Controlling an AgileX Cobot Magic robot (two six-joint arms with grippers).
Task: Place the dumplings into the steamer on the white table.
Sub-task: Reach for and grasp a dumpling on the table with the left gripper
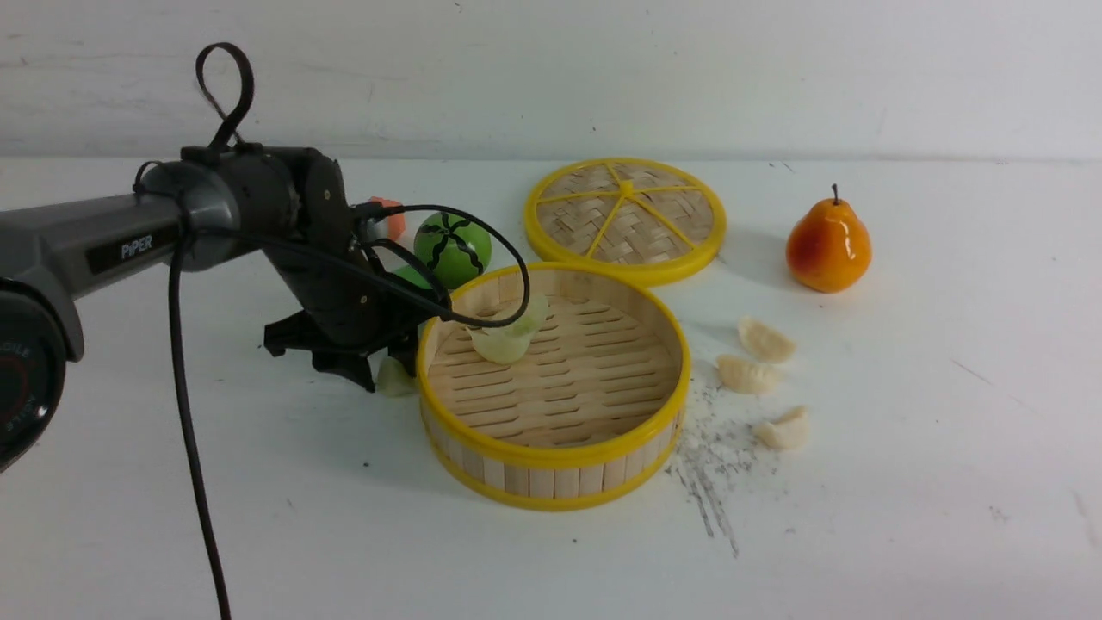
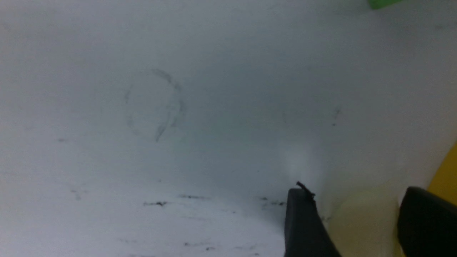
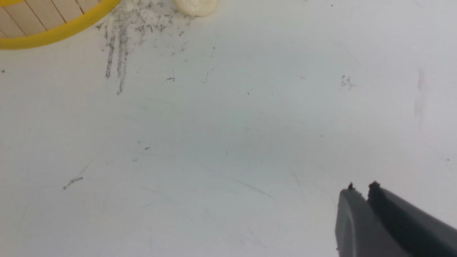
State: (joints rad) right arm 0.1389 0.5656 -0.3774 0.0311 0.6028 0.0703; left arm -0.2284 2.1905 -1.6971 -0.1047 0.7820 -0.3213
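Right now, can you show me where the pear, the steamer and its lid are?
pear (image 1: 828, 245), front view, middle of its orange body.
steamer (image 1: 555, 454), front view, the near yellow top rim.
lid (image 1: 626, 222), front view, its woven top.

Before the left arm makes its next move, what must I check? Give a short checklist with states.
1. Left gripper open: ok.
2. Pale green dumpling between its fingers: ok.
3. Fingers touching that dumpling: cannot tell.
4. Steamer uncovered, lid lying apart: ok.
5. Free floor in steamer: ok.
6. Right gripper shut, away from steamer: ok.
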